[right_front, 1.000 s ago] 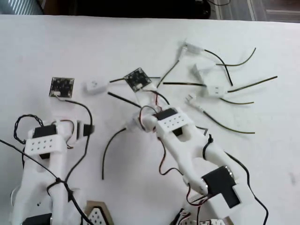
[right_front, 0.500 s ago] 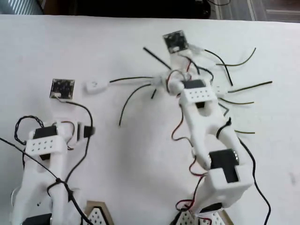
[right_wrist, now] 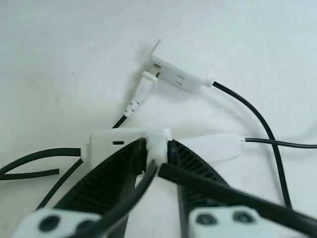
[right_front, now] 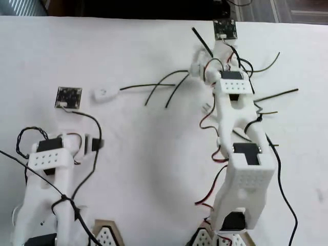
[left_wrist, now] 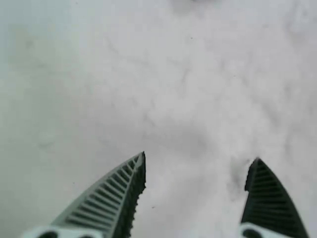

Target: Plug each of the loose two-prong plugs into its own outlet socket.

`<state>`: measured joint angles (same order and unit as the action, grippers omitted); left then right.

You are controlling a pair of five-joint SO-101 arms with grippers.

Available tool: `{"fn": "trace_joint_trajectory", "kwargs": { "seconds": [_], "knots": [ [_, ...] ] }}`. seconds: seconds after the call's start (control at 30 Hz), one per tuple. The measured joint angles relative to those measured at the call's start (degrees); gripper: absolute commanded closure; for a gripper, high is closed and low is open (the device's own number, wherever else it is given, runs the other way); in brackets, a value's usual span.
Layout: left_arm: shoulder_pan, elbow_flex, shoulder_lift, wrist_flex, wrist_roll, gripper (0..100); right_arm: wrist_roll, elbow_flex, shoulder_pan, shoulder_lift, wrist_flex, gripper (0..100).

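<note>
Right gripper [right_wrist: 157,148]: clamped on a white plug [right_wrist: 157,138], gripped by the body, presumably so the prongs can be steered.
Plug location: at the fingertips, just beside one socket block [right_wrist: 106,145]; another socket block [right_wrist: 181,77] lies beyond, apart, with a second plug [right_wrist: 143,88] at its end.
Left gripper [left_wrist: 198,163]: jaws apart, nothing held, above bare table [left_wrist: 148,74].

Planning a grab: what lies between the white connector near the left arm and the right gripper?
Black cables crossing on bare table, seen in the high view.
</note>
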<state>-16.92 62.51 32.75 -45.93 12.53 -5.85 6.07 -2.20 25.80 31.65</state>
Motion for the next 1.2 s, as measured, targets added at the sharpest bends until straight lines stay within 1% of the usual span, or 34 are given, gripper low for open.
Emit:
{"fn": "trace_joint_trajectory", "kwargs": {
  "seconds": [0.07,0.1,0.27,0.4,0.43,0.57,0.73,0.83,0.9,1.2],
  "knots": [
    [0.0,0.0,0.0,0.0,0.0,68,0.0,1.67,0.0,0.09,3.34,75.5],
    [0.0,0.0,0.0,0.0,0.0,68,0.0,2.64,0.0,0.09,5.54,75.1],
    [0.0,0.0,0.0,0.09,0.0,68,0.26,8.97,-1.14,-0.88,20.48,75.2],
    [0.0,0.0,0.0,0.09,0.0,68,0.44,10.9,-3.52,-5.89,33.76,75.2],
    [0.0,0.0,0.0,0.09,0.0,68,1.23,11.08,-3.96,-7.21,36.66,75.2],
    [0.0,0.0,0.0,0.09,0.0,68,8.18,11.16,-3.43,-10.11,47.38,75.2],
    [0.0,0.0,0.0,0.09,0.0,68,17.14,11.16,-3.78,-10.55,56.44,75.2],
    [0.0,0.0,0.0,0.09,0.0,68,22.51,8.97,-3.43,-10.55,57.05,75.2],
    [0.0,0.0,0.0,0.09,0.0,68,24.79,5.98,-3.43,-10.55,53.98,75.2],
    [0.0,0.0,0.0,0.09,0.0,68,26.02,-13.1,-3.52,-10.55,26.46,75.2]
  ]
}}
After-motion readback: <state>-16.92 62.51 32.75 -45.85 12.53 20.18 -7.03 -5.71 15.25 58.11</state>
